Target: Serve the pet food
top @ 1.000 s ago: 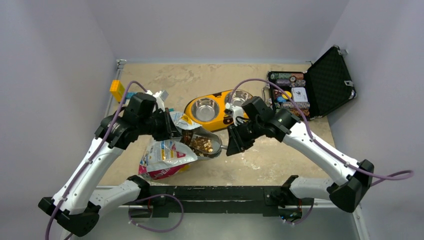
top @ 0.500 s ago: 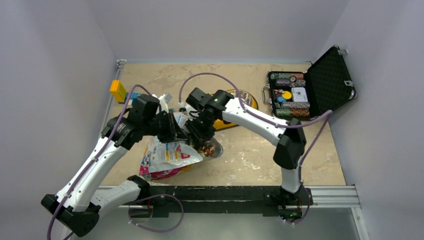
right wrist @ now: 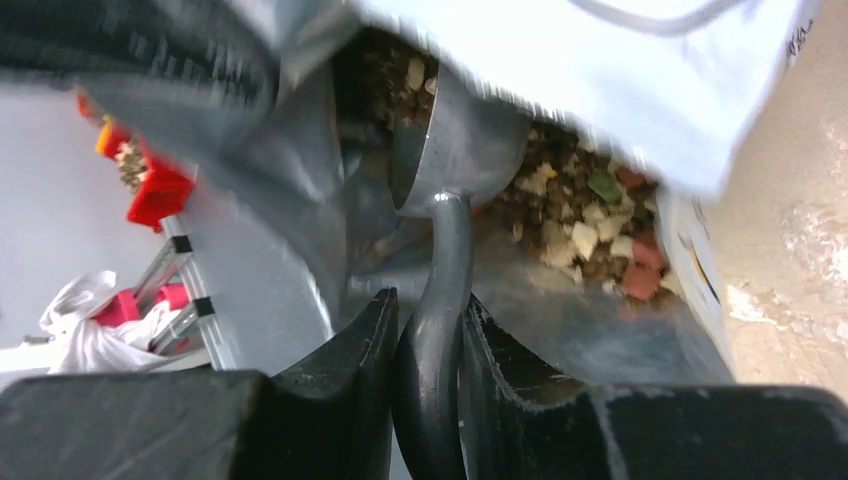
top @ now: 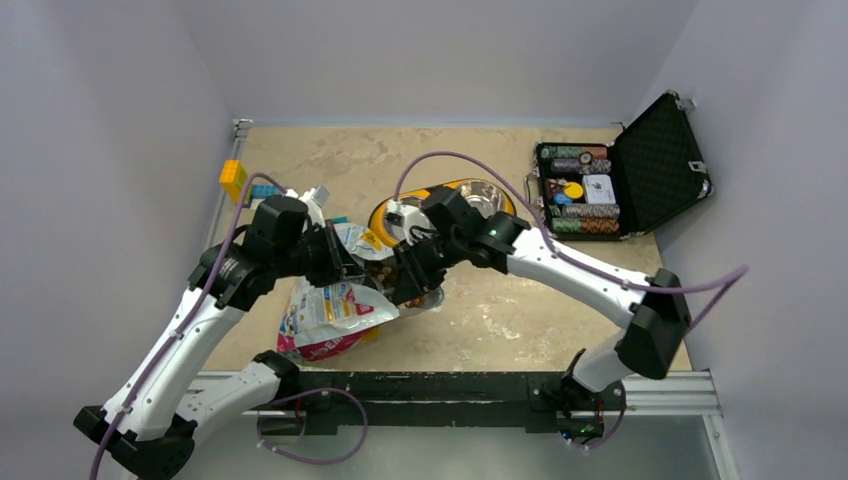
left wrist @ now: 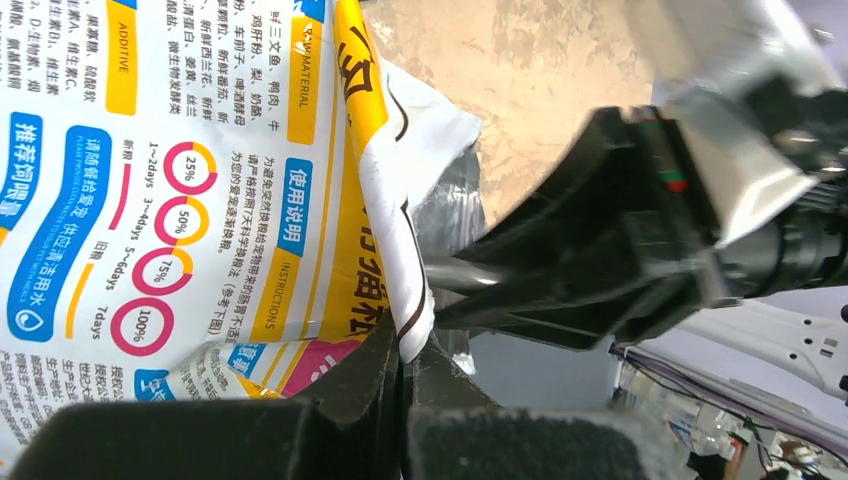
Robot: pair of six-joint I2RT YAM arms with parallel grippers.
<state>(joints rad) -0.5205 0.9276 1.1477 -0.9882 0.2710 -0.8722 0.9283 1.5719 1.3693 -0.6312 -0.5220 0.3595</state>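
Note:
The pet food bag [top: 330, 310], white with coloured print, lies open near the table's front left. My left gripper [top: 345, 262] is shut on the edge of the bag's mouth [left wrist: 420, 300] and holds it up. My right gripper [top: 408, 275] is shut on the handle of the metal scoop [right wrist: 455, 150]. The scoop's bowl is inside the bag's mouth, against the pet food [right wrist: 570, 200], a heap of brown, tan and reddish kibble. The yellow feeder [top: 380, 213] with two steel bowls stands just behind the bag, partly hidden by my right arm.
An open black case of poker chips [top: 585, 190] stands at the back right. A yellow block [top: 234, 180] and small white and blue items [top: 315, 195] lie at the back left. My right arm stretches across the table's middle.
My right gripper has moved left from beside the bag to its mouth, and the scoop now reaches inside. My left gripper has kept hold of the bag's edge.

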